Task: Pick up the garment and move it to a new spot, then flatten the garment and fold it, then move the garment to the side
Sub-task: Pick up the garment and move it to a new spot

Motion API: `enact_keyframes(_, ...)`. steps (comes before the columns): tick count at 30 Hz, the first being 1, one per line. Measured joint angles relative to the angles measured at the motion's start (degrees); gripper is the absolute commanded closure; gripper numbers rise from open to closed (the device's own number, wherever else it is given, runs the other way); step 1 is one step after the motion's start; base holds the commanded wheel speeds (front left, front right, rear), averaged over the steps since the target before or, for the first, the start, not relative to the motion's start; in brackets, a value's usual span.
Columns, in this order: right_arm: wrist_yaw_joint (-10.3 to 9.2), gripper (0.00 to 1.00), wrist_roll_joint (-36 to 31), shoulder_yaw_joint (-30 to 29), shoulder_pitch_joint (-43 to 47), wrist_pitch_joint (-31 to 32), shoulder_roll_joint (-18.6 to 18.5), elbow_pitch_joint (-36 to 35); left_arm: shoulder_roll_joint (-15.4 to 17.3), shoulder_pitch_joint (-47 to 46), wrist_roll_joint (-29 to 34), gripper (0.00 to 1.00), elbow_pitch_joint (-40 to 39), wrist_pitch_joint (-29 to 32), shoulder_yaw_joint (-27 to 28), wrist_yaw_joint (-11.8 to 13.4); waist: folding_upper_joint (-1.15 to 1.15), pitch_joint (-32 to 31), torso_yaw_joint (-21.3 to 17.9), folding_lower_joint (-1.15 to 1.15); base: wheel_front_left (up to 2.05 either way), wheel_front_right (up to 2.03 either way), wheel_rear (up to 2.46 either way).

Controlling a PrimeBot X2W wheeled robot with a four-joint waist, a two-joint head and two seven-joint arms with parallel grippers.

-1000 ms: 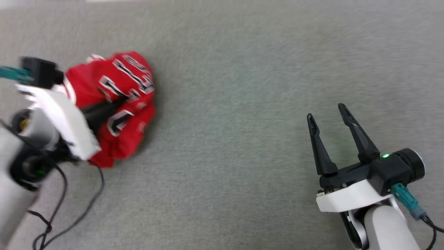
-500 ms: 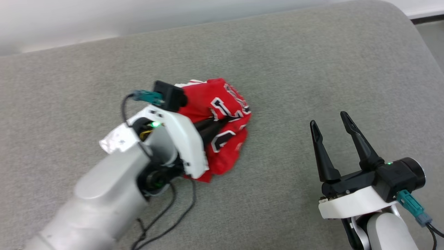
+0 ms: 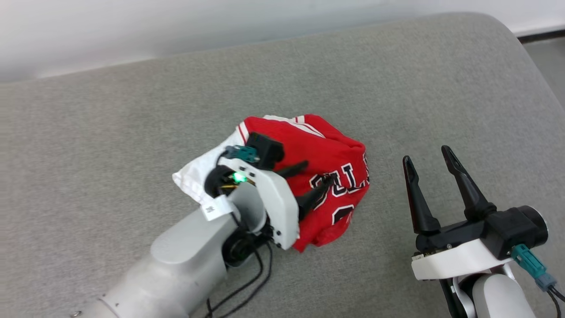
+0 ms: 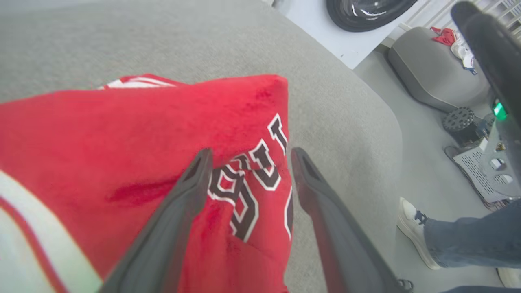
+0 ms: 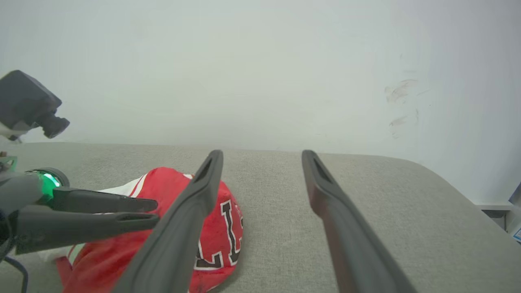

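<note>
Frame centre: the left gripper (image 3: 315, 175) hangs over the crumpled shirt (image 3: 326, 145), fingers spread; lower right, the right gripper (image 3: 426, 154) gapes empty.

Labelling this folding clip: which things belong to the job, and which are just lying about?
Job: red Bulls jersey; left gripper; right gripper; grey upholstered surface.
Lying about: person's white shoe; grey pouf; clothes heaped on it.
</note>
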Motion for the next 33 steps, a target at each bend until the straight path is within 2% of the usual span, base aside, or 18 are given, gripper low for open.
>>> enact_keyframes(5, 0.0, 0.0, -0.89, -1.02, 0.74, 0.0, 0.0, -0.11, 2.87, -0.1, 2.13, 0.0, 0.04, -8.21, 3.01, 0.49, 0.0, -2.16, 2.48, 0.0, 0.0, 0.0, 0.0)
enact_keyframes(11, 0.0, 0.0, -1.99, -2.85, 1.75, 0.0, 0.0, -0.63, 9.82, 0.47, 7.0, 0.0, -1.8, -16.8, 7.38, 4.47, 0.0, -4.95, 5.68, 0.0, 0.0, 0.0, 0.0)
enact_keyframes(15, 0.0, 0.0, -2.58, -3.37, 2.33, 0.0, -0.01, -1.29, 13.97, 5.08, 9.76, 0.0, -6.77, -17.8, 15.14, 8.27, 0.0, -6.55, 7.47, 0.0, 0.0, 0.0, 0.0)
enact_keyframes(20, 0.0, 0.0, -3.03, -3.96, 3.36, 0.0, -0.02, -2.24, 16.53, 17.15, 16.89, 0.0, -17.68, -17.96, 27.43, 12.14, 0.0, -7.97, 9.31, 0.0, 0.0, 0.0, 0.0)
enact_keyframes(23, 0.0, 0.0, -3.22, -4.01, 3.65, 0.0, 0.01, -2.79, 16.29, 25.1, 20.62, 0.0, -22.81, -17.96, 33.14, 13.32, 0.0, -8.49, 10.05, 0.0, 0.0, 0.0, 0.0)
enact_keyframes(28, 0.0, 0.0, -2.94, -4.44, 5.15, 0.0, -0.01, -4.16, 11.94, 35.13, 26.53, 0.0, -29.52, -17.96, 40.05, 13.66, 0.0, -9.05, 10.81, 0.0, 0.0, 0.0, 0.0)
enact_keyframes(33, 0.0, 0.0, -2.4, -3.8, 6.05, 0.0, 0.0, -4.89, 6.86, 41.56, 30.93, 0.0, -32.16, -17.96, 44.28, 11.36, 0.0, -9.16, 10.68, 0.0, 0.0, 0.0, 0.0)
